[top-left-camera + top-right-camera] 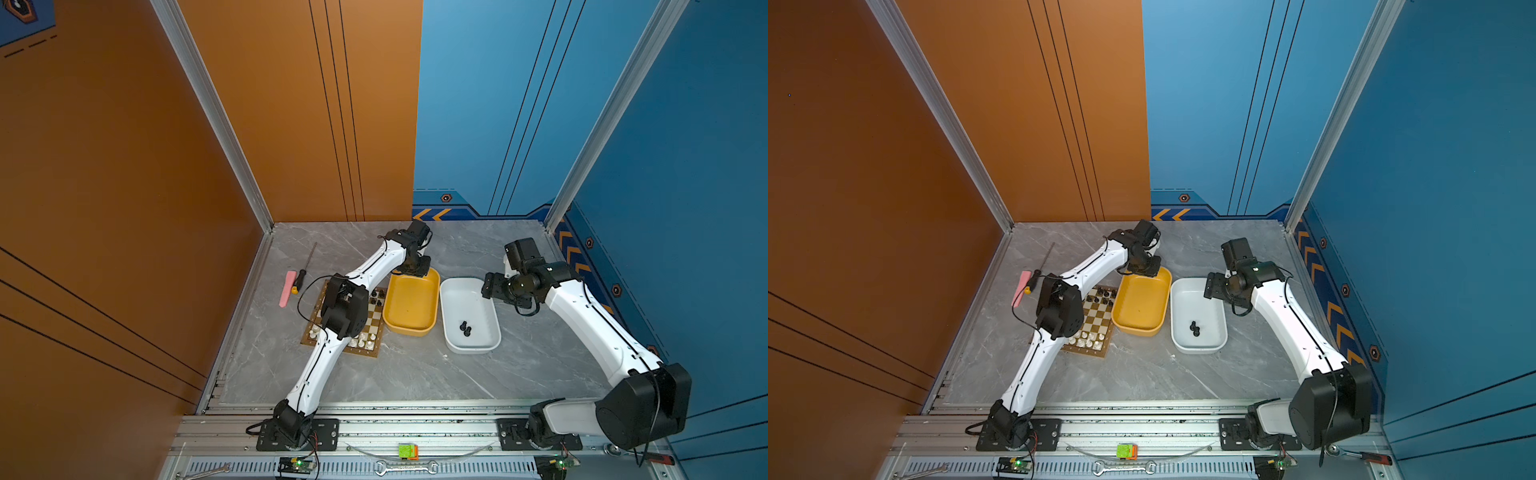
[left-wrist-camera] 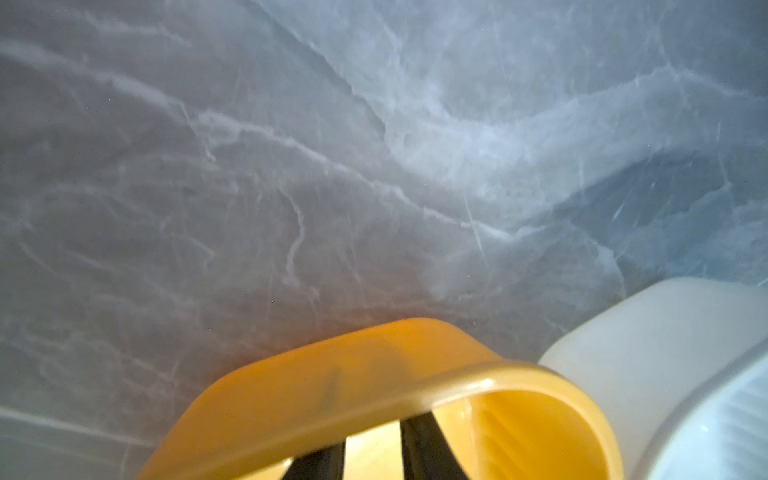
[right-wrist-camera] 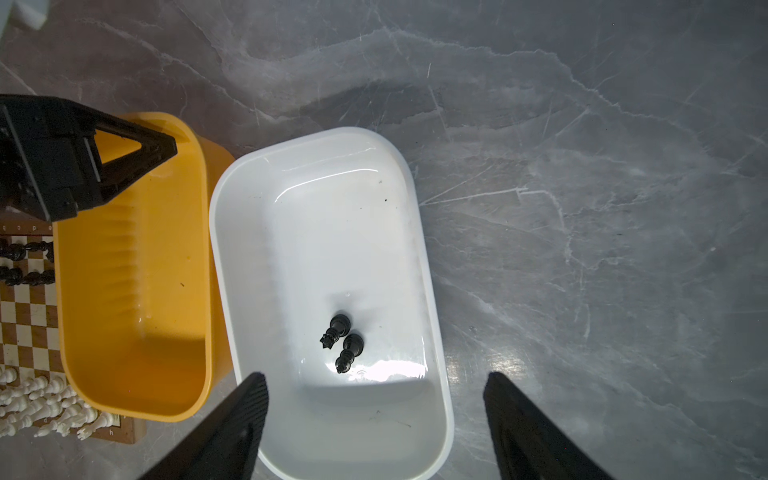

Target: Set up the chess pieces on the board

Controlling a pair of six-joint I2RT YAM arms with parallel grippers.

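The board [image 1: 376, 316] [image 1: 1096, 316] [image 3: 25, 316] lies left of the yellow tub [image 1: 411, 307] [image 3: 137, 291], and my left arm's elbow hides much of it. Cream-white chess pieces [image 1: 361, 341] [image 3: 41, 407] fill its near rows; black ones [image 1: 376, 295] [image 3: 25, 262] stand at its far edge. Two black chess pieces [image 1: 465, 328] [image 1: 1194, 328] [image 3: 351, 351] lie in the white tub [image 1: 469, 299] [image 3: 332, 232]. My left gripper [image 1: 411, 270] dips into the yellow tub's far end. Its fingers [image 2: 419, 449] are slightly apart, with their tips hidden behind the rim [image 2: 332, 382]. My right gripper [image 3: 376, 374] [image 1: 488, 286] hangs open and empty above the white tub's far end.
A pink strip [image 1: 286, 289] and a screwdriver [image 1: 299, 280] lie on the marble table left of the board. The two tubs stand side by side, nearly touching. The yellow tub's floor looks empty. Wrenches [image 1: 405, 467] rest on the front rail.
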